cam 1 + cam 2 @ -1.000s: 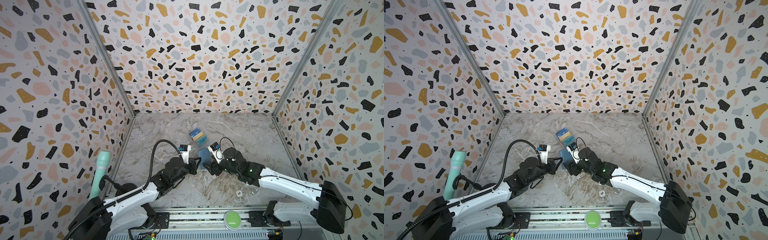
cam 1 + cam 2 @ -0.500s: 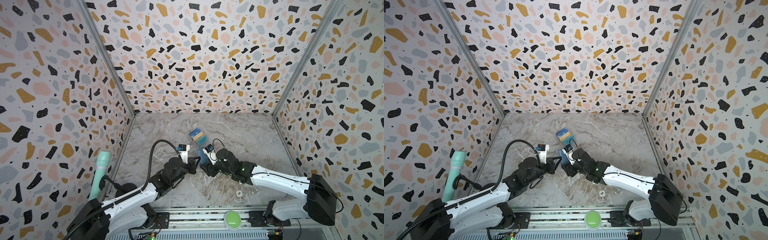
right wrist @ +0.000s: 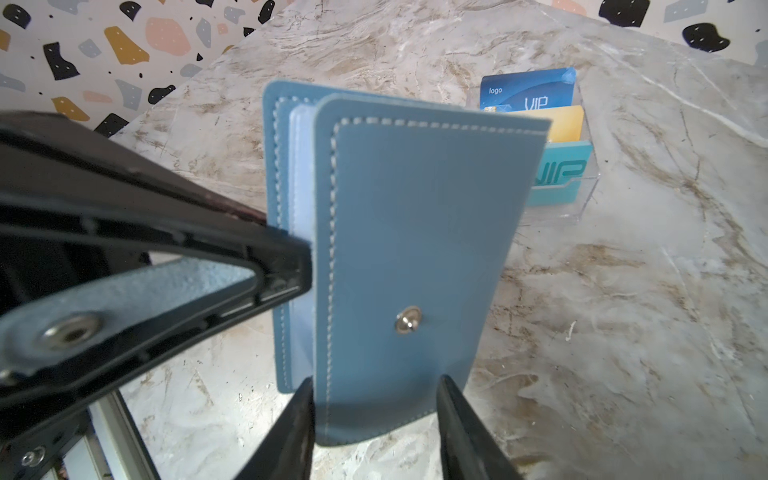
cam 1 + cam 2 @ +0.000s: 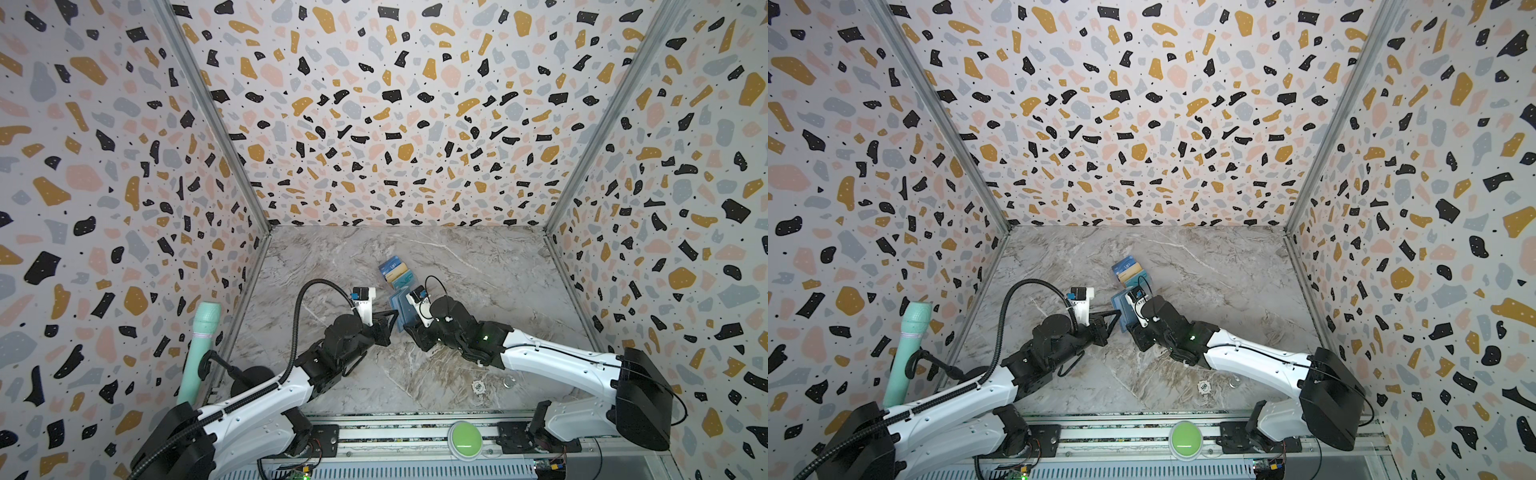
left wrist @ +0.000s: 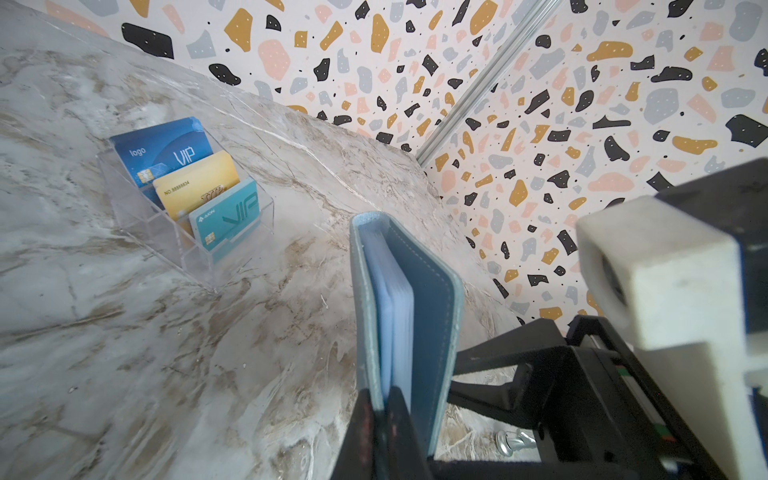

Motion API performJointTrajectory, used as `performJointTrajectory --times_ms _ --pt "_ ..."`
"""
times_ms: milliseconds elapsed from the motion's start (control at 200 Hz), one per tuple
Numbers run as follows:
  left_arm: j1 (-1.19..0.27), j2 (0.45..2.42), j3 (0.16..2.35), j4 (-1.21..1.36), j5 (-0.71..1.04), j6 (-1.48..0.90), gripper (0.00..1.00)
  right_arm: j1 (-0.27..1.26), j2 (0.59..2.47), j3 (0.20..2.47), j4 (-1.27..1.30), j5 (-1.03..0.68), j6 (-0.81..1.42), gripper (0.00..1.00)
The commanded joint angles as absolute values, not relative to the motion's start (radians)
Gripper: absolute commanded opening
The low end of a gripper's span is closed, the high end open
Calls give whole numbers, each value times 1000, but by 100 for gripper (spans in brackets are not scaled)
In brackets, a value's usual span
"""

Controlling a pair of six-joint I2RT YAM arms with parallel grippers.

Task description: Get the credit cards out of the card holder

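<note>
The slate-blue card holder (image 3: 407,249) is held up clear of the marble by my left gripper. My left gripper (image 5: 380,399) is shut on one cover, with the clear sleeve pages (image 5: 395,316) beside it. My right gripper (image 3: 376,386) is open, its jaws either side of the other cover's lower edge; one finger touches the cover, the other stands apart from it. The strap tab (image 3: 70,328) hangs loose, unsnapped. The credit cards, blue (image 5: 162,149), yellow (image 5: 195,183) and teal (image 5: 226,214), stand in a clear acrylic stand (image 5: 137,216) just beyond. In both top views the grippers meet at the card holder (image 4: 401,309) (image 4: 1121,309).
Terrazzo walls close in the marble floor (image 4: 478,266) on three sides. Two small metal bits (image 4: 478,387) lie near the front right. A green button (image 4: 464,436) sits on the front rail. A mint-green cylinder (image 4: 199,349) stands by the left wall.
My right gripper has stayed at the card holder and its jaws have narrowed around the cover. The left gripper and the card holder have stayed in place.
</note>
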State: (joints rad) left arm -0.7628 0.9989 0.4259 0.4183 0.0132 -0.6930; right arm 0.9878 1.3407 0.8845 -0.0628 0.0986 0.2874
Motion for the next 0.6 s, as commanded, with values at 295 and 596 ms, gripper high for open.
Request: performJointTrajectory --times_ms 295,596 --pt "-761 971 419 440 32 -680 0 923 1237 883 -120 150 296 42" --pt "-761 968 436 441 92 -657 0 846 1198 817 -54 0 308 35"
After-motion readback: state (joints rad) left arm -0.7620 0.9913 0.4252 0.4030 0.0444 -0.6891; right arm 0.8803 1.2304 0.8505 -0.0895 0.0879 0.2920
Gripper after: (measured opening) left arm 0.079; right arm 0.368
